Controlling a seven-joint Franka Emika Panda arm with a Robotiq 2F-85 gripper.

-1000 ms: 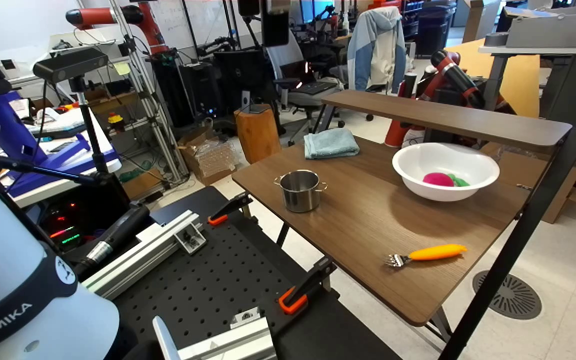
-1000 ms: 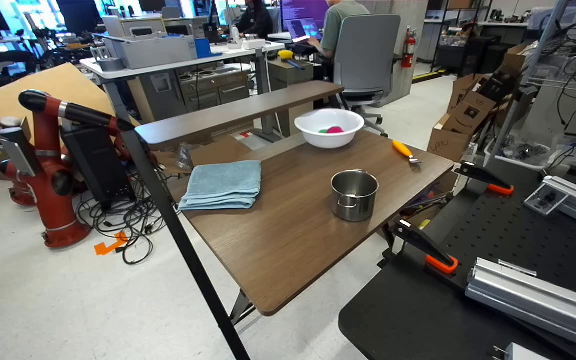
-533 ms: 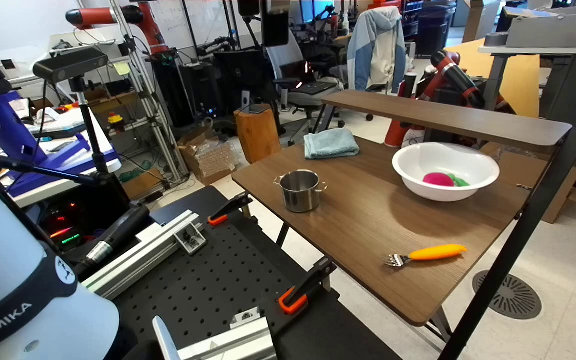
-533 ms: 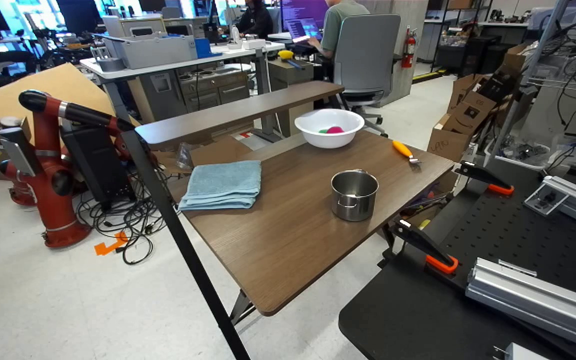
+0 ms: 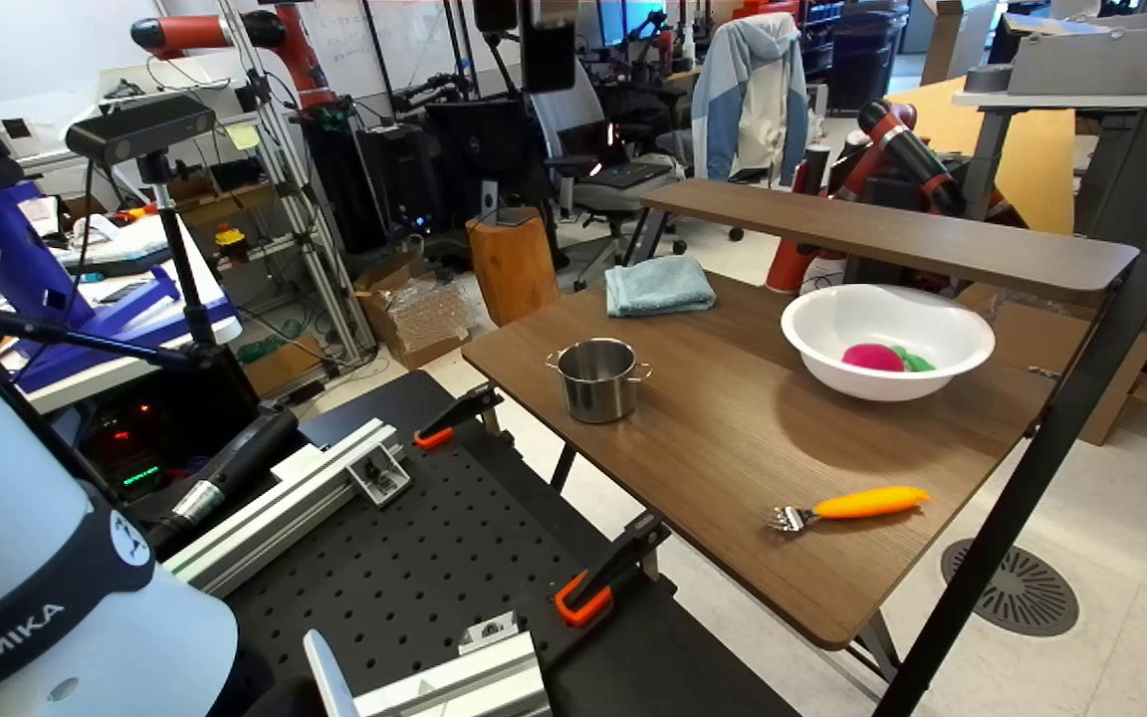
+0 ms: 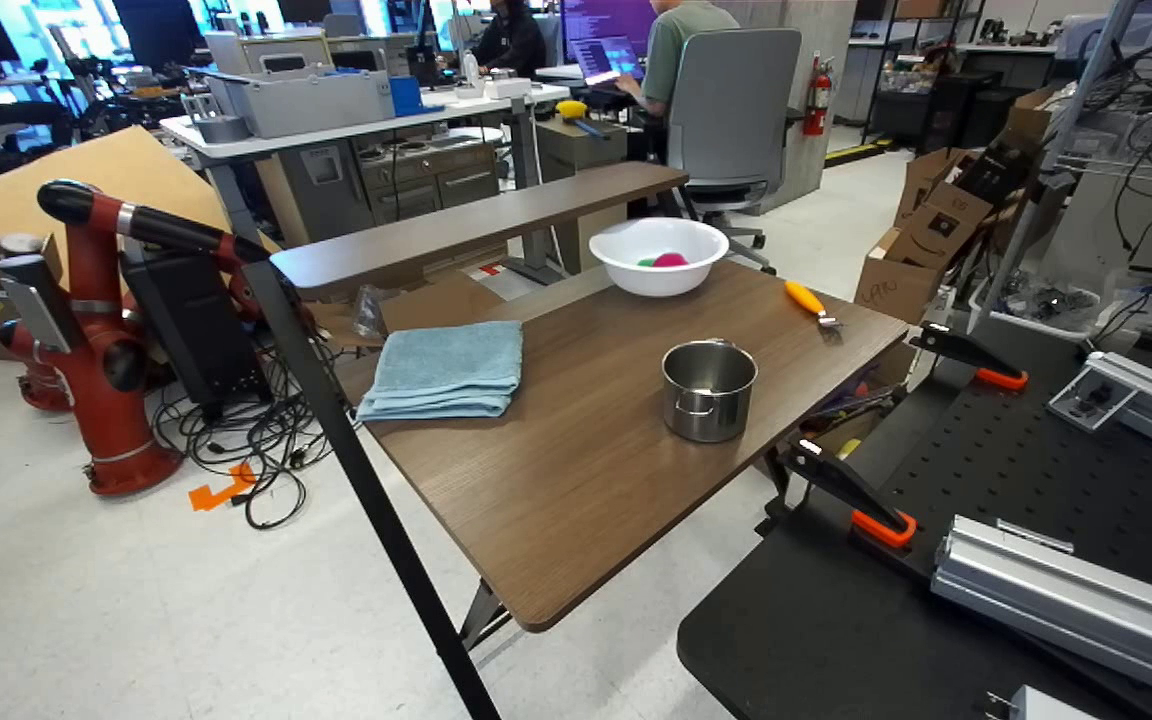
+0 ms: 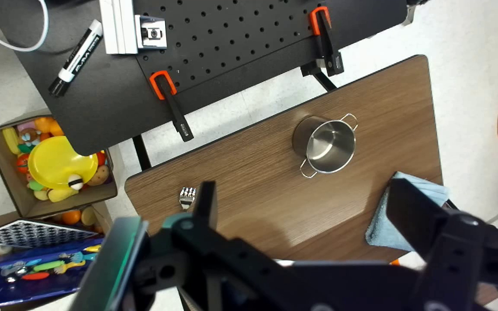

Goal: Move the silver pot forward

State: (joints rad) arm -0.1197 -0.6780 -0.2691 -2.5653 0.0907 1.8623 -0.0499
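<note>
Wrist view: can't see grip of orange-handled metal fork (image 7: 187,197) or part of folded light-blue towel (image 7: 382,231), blocked by blurred, spread black jaws. Can't identify pink-and-green contents (image 5: 874,358) of wide white bowl (image 5: 882,387).

Silver pot (image 5: 598,386), white bowl (image 5: 862,383), pale blue towel (image 5: 660,287), orange fork handle (image 5: 872,503) – brown wood-grained tabletop (image 5: 723,438), 2 black-orange clamps (image 7: 173,106).

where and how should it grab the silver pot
Likely the rim of the silver pot, midway between its wire handles, coming from above: the pot stands upright and open-topped, so the open gripper could straddle the rim, clear of both handles.
</note>
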